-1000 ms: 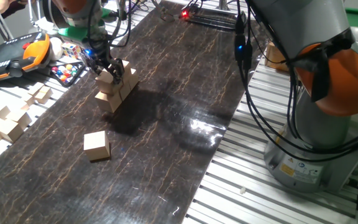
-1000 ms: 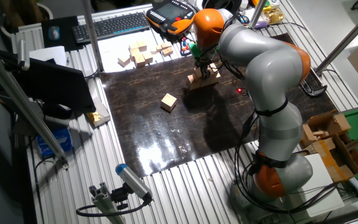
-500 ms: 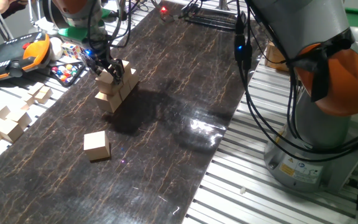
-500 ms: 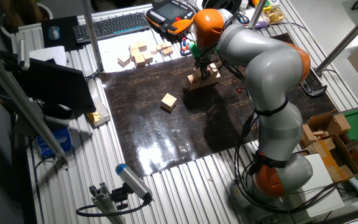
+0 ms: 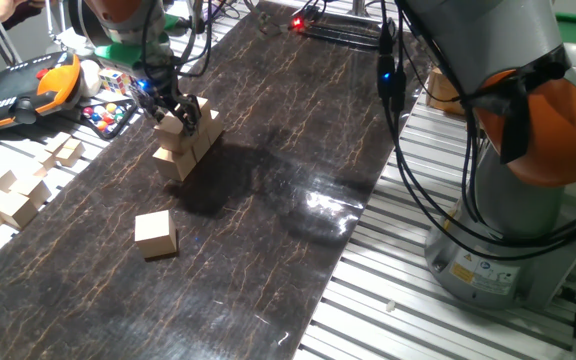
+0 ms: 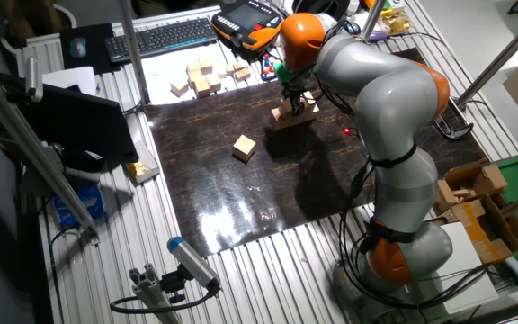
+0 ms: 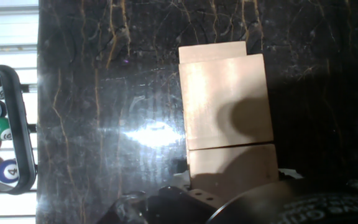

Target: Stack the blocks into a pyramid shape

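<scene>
nothing has shifted since half a second ago that you can make out: your loose block (image 5: 155, 234) sits alone, nearest on the dark mat (image 5: 268, 200), and farther back the gripper (image 5: 175, 118) stays down on the pyramid shape (image 5: 182, 148). its jaws straddle the top block (image 5: 174, 126), close against it, though you cannot tell if they grip.

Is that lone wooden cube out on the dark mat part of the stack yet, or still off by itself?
Off by itself. The light-tan wooden cube sits flat on the dark marbled mat, well apart from the stack of tan cubes under the tool.
</scene>
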`<state>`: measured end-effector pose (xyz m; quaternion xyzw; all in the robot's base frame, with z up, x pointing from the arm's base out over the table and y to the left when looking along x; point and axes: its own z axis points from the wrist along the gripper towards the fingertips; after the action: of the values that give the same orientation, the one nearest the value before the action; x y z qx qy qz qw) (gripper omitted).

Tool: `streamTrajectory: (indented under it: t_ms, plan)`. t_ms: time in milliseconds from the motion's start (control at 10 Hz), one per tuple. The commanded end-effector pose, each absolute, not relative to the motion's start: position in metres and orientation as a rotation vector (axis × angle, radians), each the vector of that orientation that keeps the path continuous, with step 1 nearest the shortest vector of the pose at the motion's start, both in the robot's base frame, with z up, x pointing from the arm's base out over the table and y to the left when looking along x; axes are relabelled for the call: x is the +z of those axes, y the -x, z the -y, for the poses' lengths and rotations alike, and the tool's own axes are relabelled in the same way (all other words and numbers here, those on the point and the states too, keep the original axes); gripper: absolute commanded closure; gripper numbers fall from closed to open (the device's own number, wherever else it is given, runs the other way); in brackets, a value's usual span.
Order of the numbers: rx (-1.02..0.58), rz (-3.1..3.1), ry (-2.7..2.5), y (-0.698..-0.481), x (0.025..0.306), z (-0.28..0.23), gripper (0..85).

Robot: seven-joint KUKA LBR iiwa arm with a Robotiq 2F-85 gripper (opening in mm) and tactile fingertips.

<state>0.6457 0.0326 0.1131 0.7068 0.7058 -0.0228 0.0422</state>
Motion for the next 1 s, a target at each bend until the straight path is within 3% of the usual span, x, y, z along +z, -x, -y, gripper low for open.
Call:
streamTrajectory:
  t_ms: [0,400,900]
  plan:
    - [-0.065,-2.157,-2.159,-0.646,0.113,-0.033,12.7]
    - [-0.051,-2.157,-2.145,-0.645,0.113,-0.033,0.0]
    - [-0.044,-2.180,-2.083,-0.643,0.130,-0.040,0.0]
